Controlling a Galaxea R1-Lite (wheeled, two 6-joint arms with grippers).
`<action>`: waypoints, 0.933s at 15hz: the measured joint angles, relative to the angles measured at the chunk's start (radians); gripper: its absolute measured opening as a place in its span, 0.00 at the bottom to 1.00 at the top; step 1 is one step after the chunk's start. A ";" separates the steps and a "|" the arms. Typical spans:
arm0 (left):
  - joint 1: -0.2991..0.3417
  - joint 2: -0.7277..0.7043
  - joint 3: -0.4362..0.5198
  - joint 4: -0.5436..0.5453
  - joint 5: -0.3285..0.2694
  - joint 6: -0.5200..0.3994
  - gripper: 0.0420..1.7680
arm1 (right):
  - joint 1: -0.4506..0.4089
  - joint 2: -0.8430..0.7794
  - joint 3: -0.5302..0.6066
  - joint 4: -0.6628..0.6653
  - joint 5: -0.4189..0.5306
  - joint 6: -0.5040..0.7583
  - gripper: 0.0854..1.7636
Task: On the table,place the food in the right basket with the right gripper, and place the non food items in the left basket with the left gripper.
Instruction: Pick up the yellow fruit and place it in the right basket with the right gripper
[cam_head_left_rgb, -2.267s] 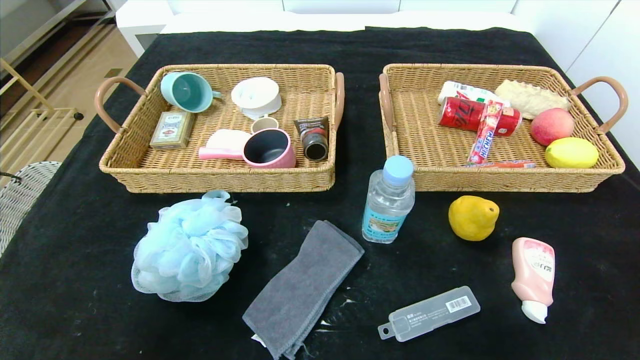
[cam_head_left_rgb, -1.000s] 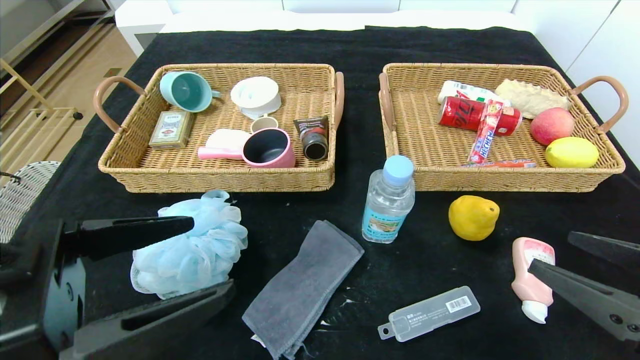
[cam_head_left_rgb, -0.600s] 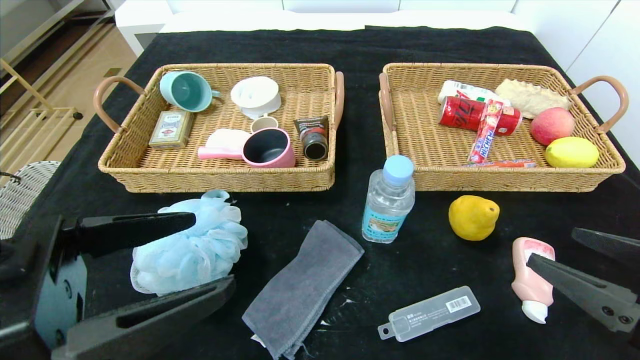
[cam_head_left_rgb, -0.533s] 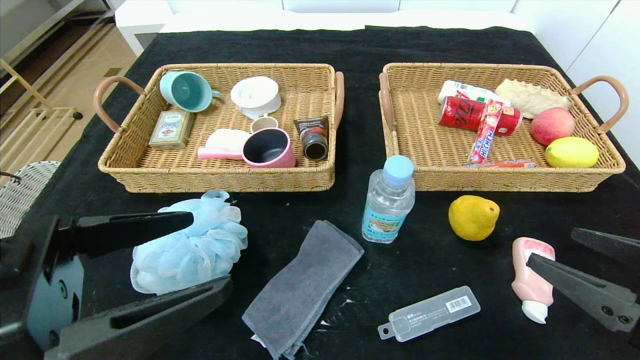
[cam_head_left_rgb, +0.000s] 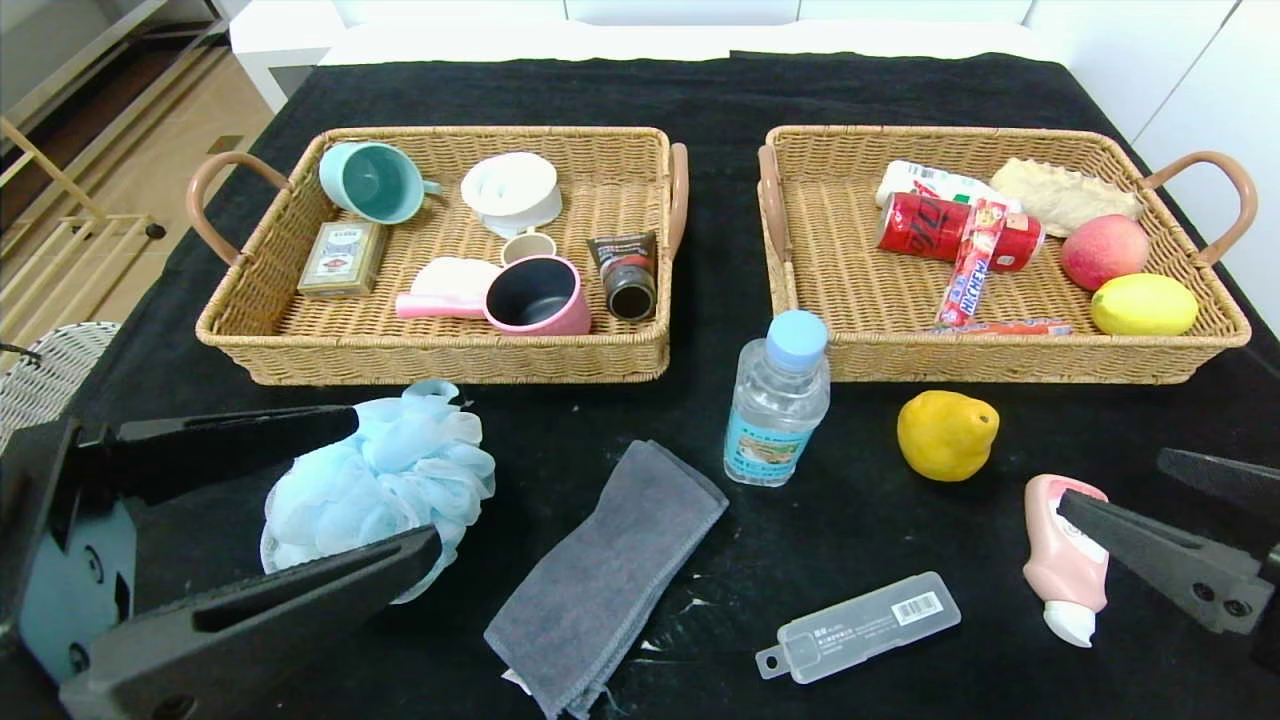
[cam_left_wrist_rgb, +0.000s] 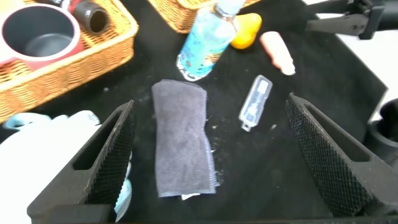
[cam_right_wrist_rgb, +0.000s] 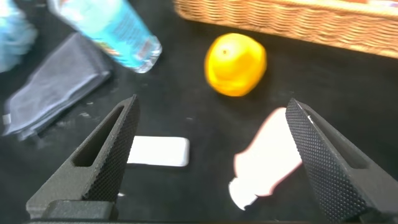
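Observation:
On the black table (cam_head_left_rgb: 720, 100) lie a pale blue pouf (cam_head_left_rgb: 420, 450), a grey towel (cam_head_left_rgb: 610, 570), a water bottle (cam_head_left_rgb: 778, 400), a yellow pear (cam_head_left_rgb: 945, 435), a pink tube (cam_head_left_rgb: 1060, 560) and a clear case (cam_head_left_rgb: 860, 625). My left gripper (cam_head_left_rgb: 395, 485) is open, its fingers above the pouf without touching it. The left wrist view shows the towel (cam_left_wrist_rgb: 180, 143) beyond its jaws. My right gripper (cam_head_left_rgb: 1110, 478) is open over the pink tube (cam_right_wrist_rgb: 273, 162), with the pear (cam_right_wrist_rgb: 235, 64) beyond. The left basket (cam_head_left_rgb: 450, 365) and right basket (cam_head_left_rgb: 1000, 365) stand behind.
The left basket holds cups, a small box and a dark tube. In the right basket are a red can (cam_head_left_rgb: 930, 228), snack packets, an apple (cam_head_left_rgb: 1103, 252) and a lemon (cam_head_left_rgb: 1143, 305). A wicker chair (cam_head_left_rgb: 40, 390) stands off the table's left edge.
Both grippers came into view from the left and right sides. Over the last second the left gripper shifted slightly left and back along the pouf; the right gripper edged right. No object has moved.

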 joint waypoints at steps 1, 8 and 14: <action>0.000 0.000 0.000 0.002 0.003 0.001 0.97 | -0.001 0.007 -0.025 0.040 -0.030 0.001 0.97; -0.001 0.007 0.000 0.004 0.029 0.000 0.97 | 0.015 0.137 -0.210 0.214 -0.191 0.027 0.97; -0.005 0.020 -0.001 0.009 0.033 0.000 0.97 | 0.073 0.288 -0.480 0.551 -0.329 0.312 0.97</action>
